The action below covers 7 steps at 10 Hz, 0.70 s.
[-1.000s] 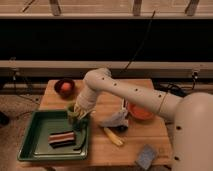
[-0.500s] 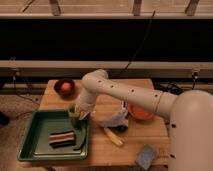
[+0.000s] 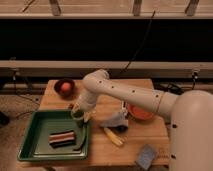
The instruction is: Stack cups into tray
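Gripper (image 3: 78,114) poised over tray's (image 3: 35,131) right rim, open around green cup (image 3: 77,116); risked catching rim and tipping onto tabletop.

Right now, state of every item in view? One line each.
pincer: at the tray's right rim, around the pale green cup
pale green cup: upright, at the rim, released
tray: flat on the table, holds a striped block
dark red bowl: upright, something round inside
orange bowl: upright on the table
sponge: flat at the table's front edge
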Each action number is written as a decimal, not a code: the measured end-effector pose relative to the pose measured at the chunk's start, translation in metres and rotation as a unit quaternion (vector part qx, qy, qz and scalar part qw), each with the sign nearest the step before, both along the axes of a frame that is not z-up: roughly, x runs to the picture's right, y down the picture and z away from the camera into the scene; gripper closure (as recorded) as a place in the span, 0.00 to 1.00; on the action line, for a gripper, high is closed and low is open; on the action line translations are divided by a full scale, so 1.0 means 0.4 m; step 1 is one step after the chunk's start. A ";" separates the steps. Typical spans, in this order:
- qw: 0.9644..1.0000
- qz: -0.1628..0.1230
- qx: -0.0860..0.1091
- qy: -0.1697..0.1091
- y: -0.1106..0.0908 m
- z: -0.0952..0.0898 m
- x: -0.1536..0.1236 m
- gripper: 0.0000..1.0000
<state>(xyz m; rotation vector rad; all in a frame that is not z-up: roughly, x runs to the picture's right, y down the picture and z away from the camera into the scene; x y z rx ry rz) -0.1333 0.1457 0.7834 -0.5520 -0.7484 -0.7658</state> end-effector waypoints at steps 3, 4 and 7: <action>1.000 0.011 0.005 -0.001 -0.040 -0.017 0.017 0.20; 1.000 0.018 0.010 -0.001 -0.079 -0.039 0.038 0.20; 0.999 0.030 0.022 0.000 -0.168 -0.101 0.097 0.20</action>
